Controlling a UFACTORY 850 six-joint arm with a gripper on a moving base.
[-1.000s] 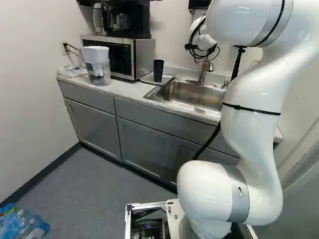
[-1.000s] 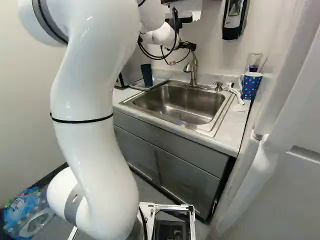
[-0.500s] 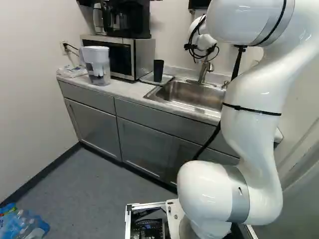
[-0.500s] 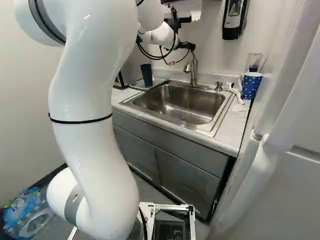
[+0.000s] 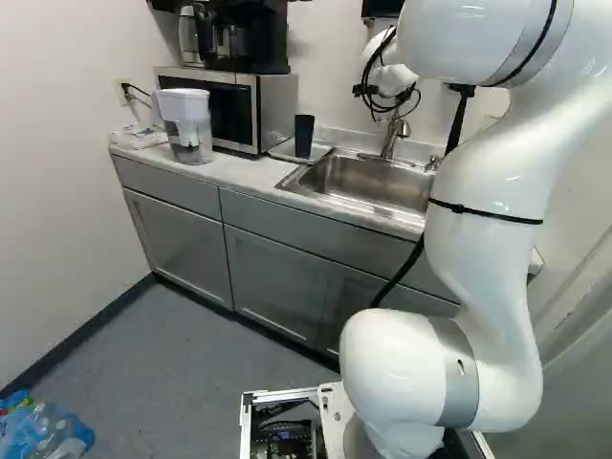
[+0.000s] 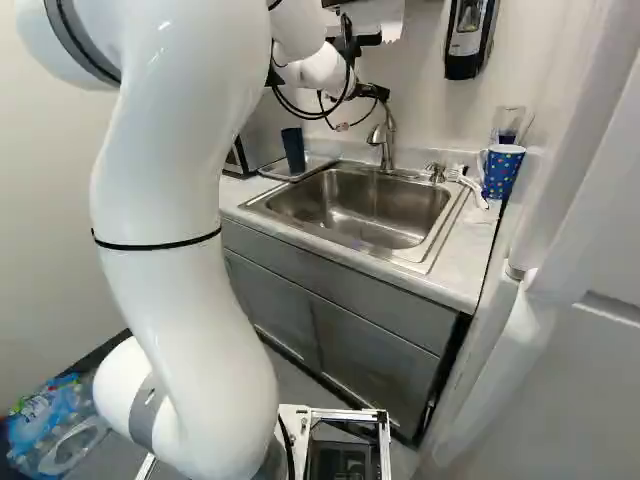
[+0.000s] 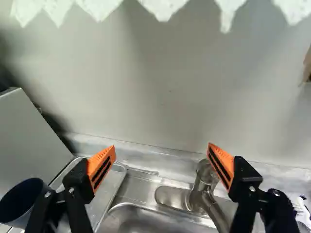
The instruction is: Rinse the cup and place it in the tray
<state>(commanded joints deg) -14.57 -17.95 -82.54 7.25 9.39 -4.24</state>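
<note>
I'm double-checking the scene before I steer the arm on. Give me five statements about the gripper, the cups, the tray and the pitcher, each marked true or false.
1. The gripper is open. True.
2. The dark cup lies on its side in the sink. False: the dark cup stands upright on the tray.
3. The tray is beside the sink, on the side toward the microwave. True.
4. The pitcher stands on top of the microwave. False: the pitcher stands on the counter beside it.
5. The dotted blue cup is at the right of the right base view. True.
</note>
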